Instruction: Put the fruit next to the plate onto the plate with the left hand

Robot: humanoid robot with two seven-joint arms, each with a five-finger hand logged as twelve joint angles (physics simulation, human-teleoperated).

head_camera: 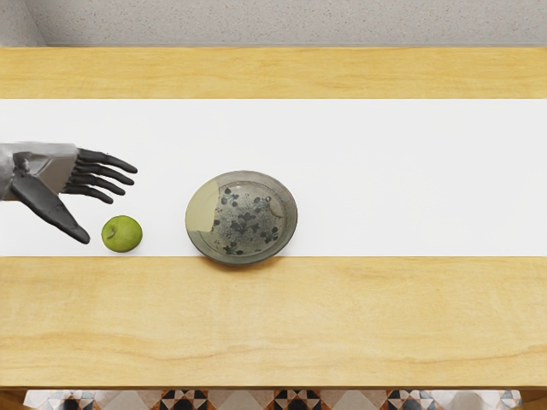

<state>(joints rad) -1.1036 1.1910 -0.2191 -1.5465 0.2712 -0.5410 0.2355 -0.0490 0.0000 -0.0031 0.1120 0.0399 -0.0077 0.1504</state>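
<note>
A small green apple (122, 233) lies on the white runner, a short way left of a grey-green speckled plate (203, 205) that holds nothing. My left hand (96, 198) comes in from the left edge and hovers just up and left of the apple. Its dark fingers (107, 175) are spread and point right, and the thumb (60, 216) reaches down toward the apple with its tip close beside the fruit. The hand holds nothing. The right arm does not show.
A white runner (385, 171) crosses the wooden table (273, 325) from side to side. A patterned floor shows below the table's front edge.
</note>
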